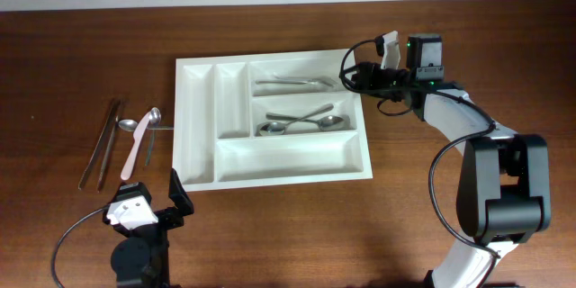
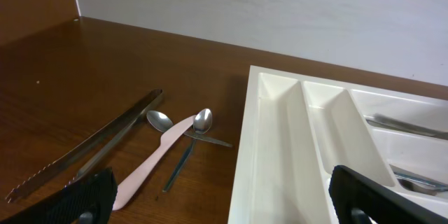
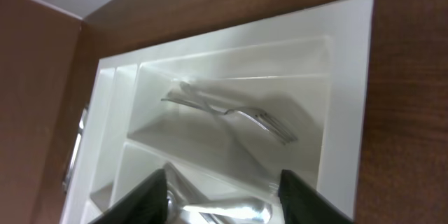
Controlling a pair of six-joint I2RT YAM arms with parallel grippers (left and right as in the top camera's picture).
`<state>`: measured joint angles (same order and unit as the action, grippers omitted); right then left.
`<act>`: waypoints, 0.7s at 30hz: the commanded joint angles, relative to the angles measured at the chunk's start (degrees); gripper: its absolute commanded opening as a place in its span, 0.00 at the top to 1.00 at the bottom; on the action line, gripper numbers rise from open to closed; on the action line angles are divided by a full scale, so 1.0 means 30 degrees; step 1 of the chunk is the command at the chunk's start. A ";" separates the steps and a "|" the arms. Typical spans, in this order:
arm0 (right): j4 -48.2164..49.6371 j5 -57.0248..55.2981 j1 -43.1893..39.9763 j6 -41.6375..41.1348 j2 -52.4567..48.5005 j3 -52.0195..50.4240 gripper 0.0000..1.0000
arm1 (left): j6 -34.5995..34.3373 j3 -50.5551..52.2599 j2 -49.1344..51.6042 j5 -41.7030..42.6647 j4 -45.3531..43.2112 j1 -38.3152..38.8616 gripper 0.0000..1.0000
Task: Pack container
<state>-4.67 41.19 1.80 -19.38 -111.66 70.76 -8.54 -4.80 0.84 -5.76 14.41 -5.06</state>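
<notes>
The white cutlery tray [image 1: 288,156] lies mid-table, with two narrow compartments at its left and three wide ones at its right. The top wide compartment holds a fork and another utensil and the middle one holds spoons [image 1: 301,123]. The bottom one and both narrow ones look empty. My right gripper [image 1: 353,76] is open and empty, hovering over the tray's right rim [image 3: 346,98], and looks down on the cutlery. My left gripper [image 1: 153,200] is open and empty, low at the front left, facing the tray's left wall [image 2: 280,147].
Left of the tray lie long metal tongs [image 1: 101,141], a pink plastic knife [image 1: 135,148] and two metal spoons [image 1: 153,117]. The left wrist view shows the tongs [image 2: 91,150], the knife [image 2: 157,157] and a spoon [image 2: 203,119]. A white wall runs behind the table.
</notes>
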 commanded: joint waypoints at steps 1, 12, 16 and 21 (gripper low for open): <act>0.0066 0.0007 0.0146 -0.0022 -0.0109 0.0532 0.47 | 0.0379 0.0102 -0.0160 0.0204 -0.0015 -0.0117 0.01; -0.3213 -0.1217 -0.1049 0.1610 -0.0102 0.2375 0.46 | 0.0379 0.0102 -0.0160 0.0204 -0.0015 -0.0117 0.01; -0.7723 -0.4517 -0.2594 0.3752 -0.0102 0.4626 0.42 | 0.0379 0.0102 -0.0160 0.0204 -0.0007 -0.0117 0.01; -1.1424 -0.9420 -0.4466 0.5829 -0.0102 0.6768 0.29 | 0.0379 0.0102 -0.0160 0.0204 -0.0015 -0.0117 0.01</act>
<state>-36.71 25.15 -8.93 -8.21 -111.74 87.61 -8.54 -4.80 0.84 -5.76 14.41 -5.06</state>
